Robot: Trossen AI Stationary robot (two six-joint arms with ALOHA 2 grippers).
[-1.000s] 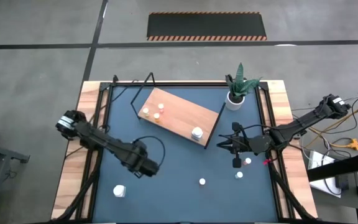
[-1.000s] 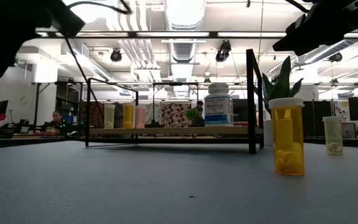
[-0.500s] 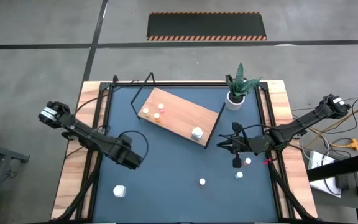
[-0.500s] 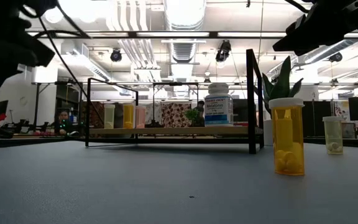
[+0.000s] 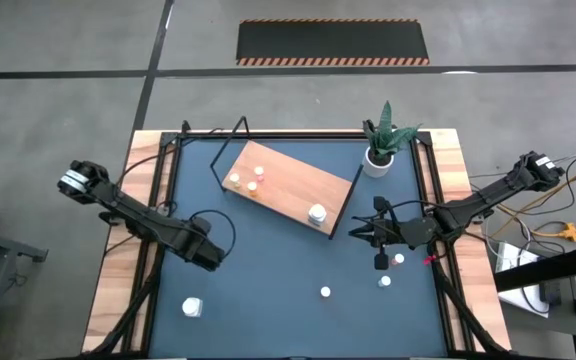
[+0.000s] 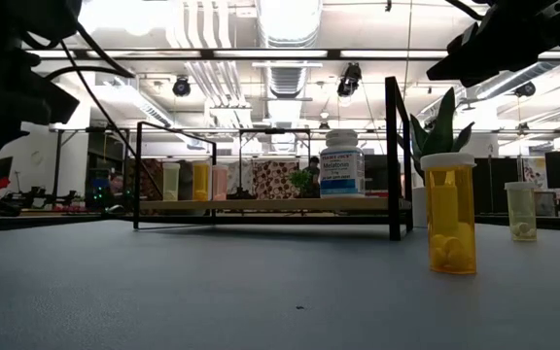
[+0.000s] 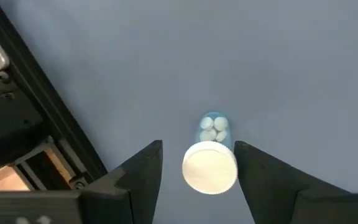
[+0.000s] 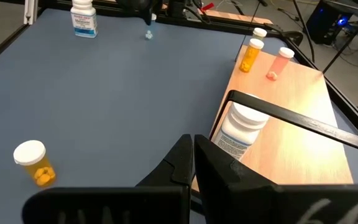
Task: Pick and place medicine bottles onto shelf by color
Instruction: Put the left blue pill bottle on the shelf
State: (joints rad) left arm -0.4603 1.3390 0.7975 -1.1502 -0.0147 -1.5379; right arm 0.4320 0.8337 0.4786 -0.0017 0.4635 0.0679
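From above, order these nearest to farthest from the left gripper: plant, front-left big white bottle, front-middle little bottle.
From the left gripper:
1. Big white bottle, front left.
2. Little bottle, front middle.
3. Plant, far right corner.

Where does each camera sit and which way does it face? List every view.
High: overhead, straight down on the table; both arms, left gripper, right gripper show.
Low: tabletop height, level toward the shelf; arms dark overhead.
Left wrist: down between open fingers at a small bottle.
Right wrist: past shut fingers toward the shelf.
Shared: the big white bottle on the shelf shows in high, low and right wrist views.
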